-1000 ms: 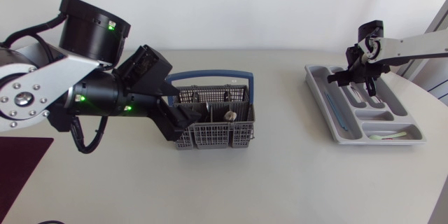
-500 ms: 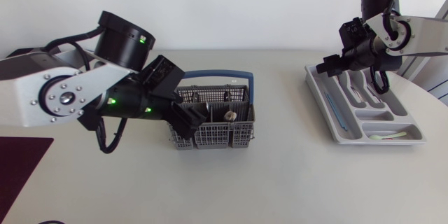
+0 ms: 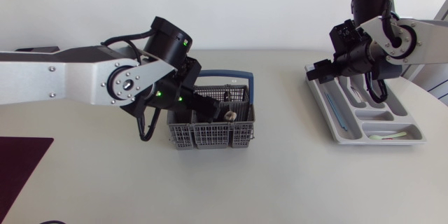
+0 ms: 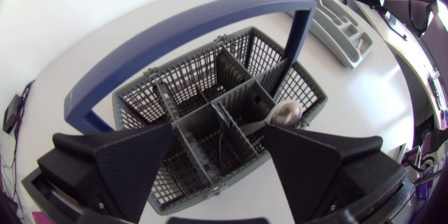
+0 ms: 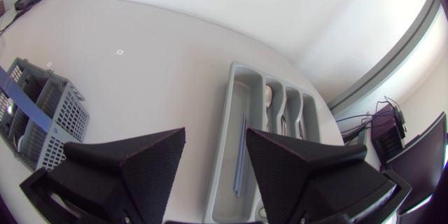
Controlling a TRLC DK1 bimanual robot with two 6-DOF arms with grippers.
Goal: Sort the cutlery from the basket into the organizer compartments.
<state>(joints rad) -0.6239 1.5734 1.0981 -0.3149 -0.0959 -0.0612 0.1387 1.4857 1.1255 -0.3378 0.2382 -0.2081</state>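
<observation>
Head view: the table point(image 3: 280, 182) carries everything, with the left arm point(image 3: 70, 77) stretched across it from the side edge to the basket point(image 3: 210, 138). The right arm point(image 3: 420, 38) hangs above the organizer point(image 3: 338, 127). The grey mesh basket, with its blue handle point(image 3: 224, 75), sits mid-table, well apart from the grey organizer. The left gripper point(image 4: 218, 129) hovers just above the basket's dividers, fingers spread and holding nothing. The right gripper point(image 5: 215, 133) is likewise spread and empty, above the organizer's edge nearest the basket. A spoon point(image 4: 283, 114) stands in a basket compartment, bowl up. In the organizer lie a thin blue piece point(image 5: 240, 157) in the long slot, metal cutlery point(image 3: 364, 98) in the middle slots, and a pale green piece point(image 3: 388, 136) in the end slot.
</observation>
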